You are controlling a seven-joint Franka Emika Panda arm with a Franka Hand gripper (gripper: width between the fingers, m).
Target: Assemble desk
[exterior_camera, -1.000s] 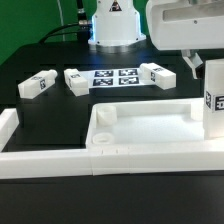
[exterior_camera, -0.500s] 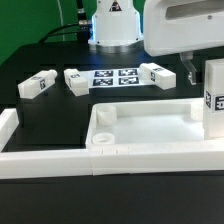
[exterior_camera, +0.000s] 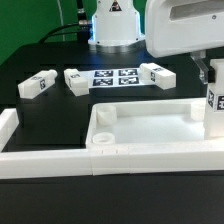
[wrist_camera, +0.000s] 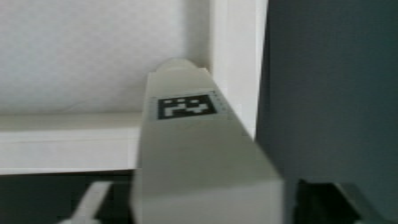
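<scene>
First, from the exterior view: the large white plastic tray-like desk top [exterior_camera: 150,122] lies flat on the black counter [exterior_camera: 40,110]. It serves as the landmark for everything else. Its basin holds nothing loose, only the round moulded sockets [exterior_camera: 104,117] at its corners. At its end on the exterior view's right, a small white tagged block leg [exterior_camera: 213,108] stands upright with the jaws down around its top. I cannot tell whether they have clamped it or merely flank it. Nor can I tell whether the leg sits in the corner socket or just beside the rim. Beyond the top's far edge lie three more white block legs [exterior_camera: 37,85] [exterior_camera: 76,80] [exterior_camera: 156,74], with the marker board [exterior_camera: 118,78] between them.

The wrist view looks down the length of that same leg [wrist_camera: 187,150], with its black-and-white tag [wrist_camera: 183,107] facing the camera. The top's pale floor [wrist_camera: 89,60] and rim are on one side of the leg and the dark counter [wrist_camera: 338,80] on the other. The pads are not clearly shown.

By my judgement these parts are stiff, light, smooth plastic that will not give and could easily slip or twist. The leg is best taken across two flat opposite faces, high up and kept plumb. The top is too broad to grasp except by its rim.
</scene>
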